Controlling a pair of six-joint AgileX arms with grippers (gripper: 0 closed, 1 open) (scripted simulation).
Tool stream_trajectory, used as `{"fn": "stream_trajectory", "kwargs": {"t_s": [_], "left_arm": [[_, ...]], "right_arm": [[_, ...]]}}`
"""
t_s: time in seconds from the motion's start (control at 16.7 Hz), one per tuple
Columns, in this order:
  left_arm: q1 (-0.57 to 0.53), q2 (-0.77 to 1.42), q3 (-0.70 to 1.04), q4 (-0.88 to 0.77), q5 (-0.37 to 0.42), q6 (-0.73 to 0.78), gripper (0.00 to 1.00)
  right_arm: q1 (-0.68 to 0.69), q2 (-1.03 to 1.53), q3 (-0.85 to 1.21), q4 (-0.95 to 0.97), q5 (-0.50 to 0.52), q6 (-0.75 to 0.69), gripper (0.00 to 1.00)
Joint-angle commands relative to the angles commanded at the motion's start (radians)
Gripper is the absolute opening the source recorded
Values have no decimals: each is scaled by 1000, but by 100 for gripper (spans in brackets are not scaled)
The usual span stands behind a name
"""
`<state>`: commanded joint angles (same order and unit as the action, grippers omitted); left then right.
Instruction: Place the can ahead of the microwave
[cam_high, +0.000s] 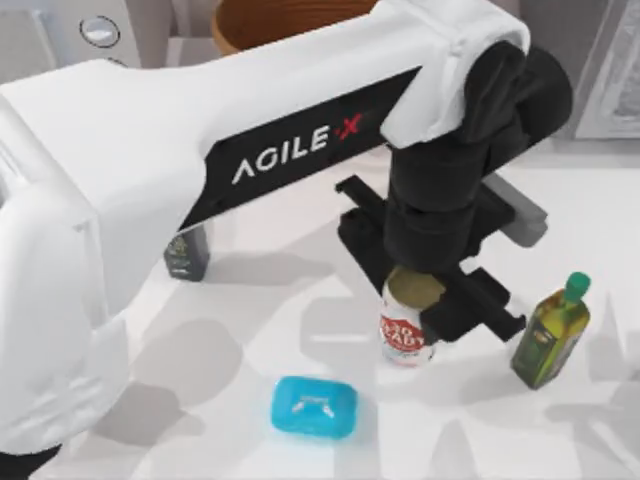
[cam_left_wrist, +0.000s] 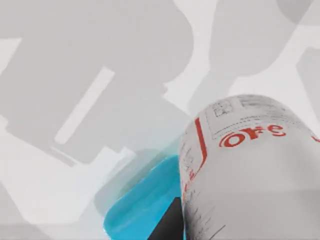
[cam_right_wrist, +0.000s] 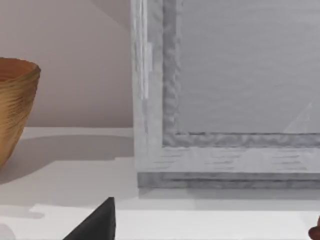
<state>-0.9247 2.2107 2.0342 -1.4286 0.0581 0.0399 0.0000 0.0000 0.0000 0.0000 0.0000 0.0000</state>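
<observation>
Top view: my left gripper (cam_high: 440, 300) straddles the can (cam_high: 408, 322), which stands upright mid-table between the blue soap box (cam_high: 314, 407) and the green oil bottle (cam_high: 549, 335); the fingers flank its upper wall, but I cannot tell whether they are clamped. The microwave (cam_high: 75, 30) sits at the far left corner. I judge the tin rigid, light and smooth-sided, best gripped across mid-body. Readable: "AGILE X" on the arm; red "ore" on the label.

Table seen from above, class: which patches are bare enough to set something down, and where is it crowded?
Bare: between the dark bottle and the can; also right of the blue soap box, below the green oil bottle. Crowded: around the can, under the left gripper.
</observation>
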Motion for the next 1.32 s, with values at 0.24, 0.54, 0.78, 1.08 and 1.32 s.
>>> {"fn": "stream_trajectory", "kwargs": {"t_s": [0.24,0.54,0.78,1.08,1.32], "left_arm": [[42,59,61,25,-21,-34,0],[85,121,78,78,-54,-60,0],[82,118,76,77,-53,-57,0],[225,30,77,108,-54,-25,0],[461,-56,52,144,-58,23,0]], "right_arm": [[0,0,0,0,0,0,100],[0,0,0,0,0,0,100],[0,0,0,0,0,0,100],[0,0,0,0,0,0,100],[0,0,0,0,0,0,100]]}}
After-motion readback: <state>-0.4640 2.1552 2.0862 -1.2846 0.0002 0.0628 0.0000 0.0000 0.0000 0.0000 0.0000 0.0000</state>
